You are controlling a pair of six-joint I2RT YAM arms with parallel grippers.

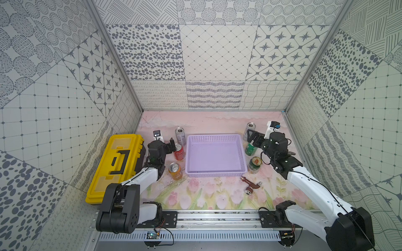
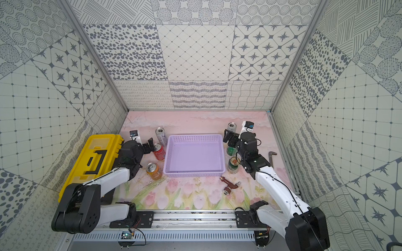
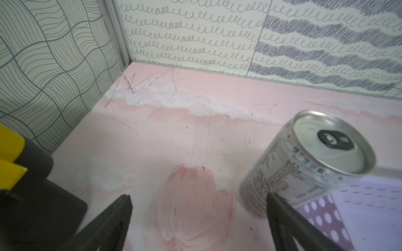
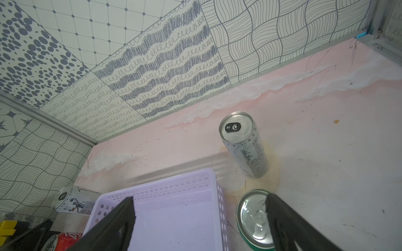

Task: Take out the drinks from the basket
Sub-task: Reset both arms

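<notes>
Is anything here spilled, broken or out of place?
A yellowish stain on the mat surrounds the slim can near the basket, like a dried spill. Scratches mark the mat's far corner. A brown tap lies loose in front of the basket.

Basket: stood on the middle of the table.
Far left can: just beside the basket's far left corner.
Middle left can: just beside the basket's left wall.
Near left can: near the basket's near left corner.
Far right can: near the basket's far right corner.
Middle right can: just beside the basket's right wall.
Near right can: near the basket's near right corner.
Toolbox: well left of the basket, beyond the left cans.
Tap fitting: before the basket's near right corner, apart.
</notes>
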